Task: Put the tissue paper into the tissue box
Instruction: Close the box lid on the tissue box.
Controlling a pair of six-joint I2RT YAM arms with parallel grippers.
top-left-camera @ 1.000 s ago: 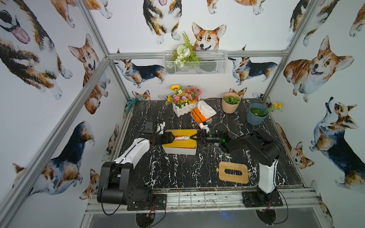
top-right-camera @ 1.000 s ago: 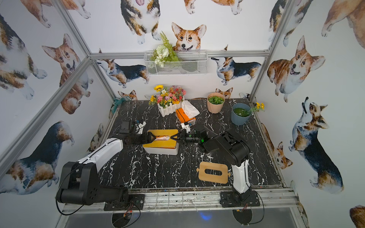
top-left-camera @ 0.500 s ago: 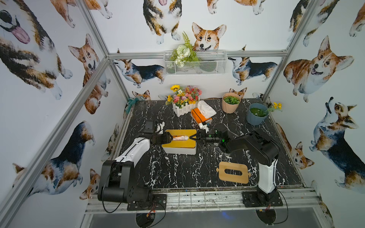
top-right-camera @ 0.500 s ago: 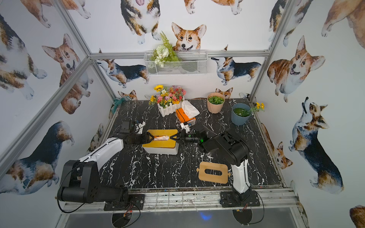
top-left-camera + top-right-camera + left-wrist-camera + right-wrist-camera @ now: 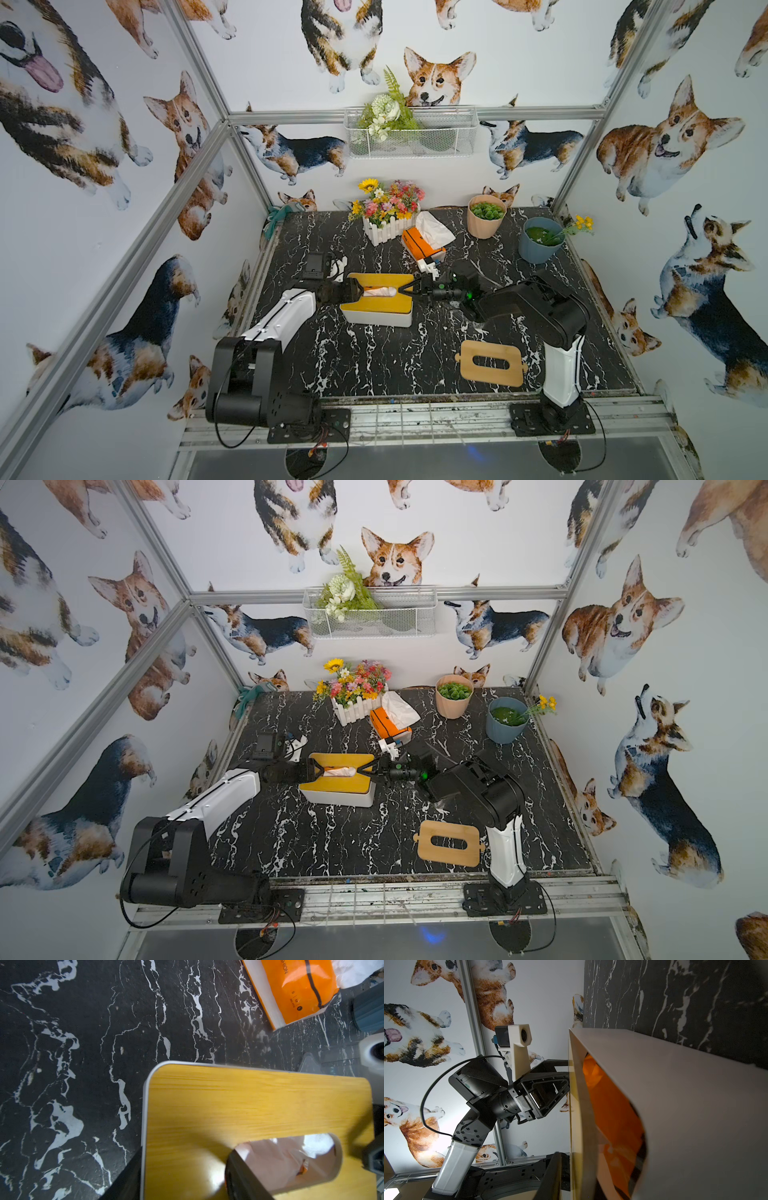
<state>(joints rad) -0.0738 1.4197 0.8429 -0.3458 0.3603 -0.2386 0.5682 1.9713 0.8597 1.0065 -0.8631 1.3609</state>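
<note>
Left gripper [image 5: 360,290] straddles one end of the lid [image 5: 374,305], right gripper [image 5: 406,291] the other; whether either pinches, I cannot tell; tissue paper [image 5: 379,292] sits inside the tissue box [image 5: 374,319]; uneven release could skew the lid.

You worked in a robot lab cell: an aluminium frame [image 5: 540,111] closed it in, printed corgi walls [image 5: 685,137] backed it, and two arms [image 5: 286,316] were bolted to a rail [image 5: 436,419] at a marble table [image 5: 374,365].
</note>
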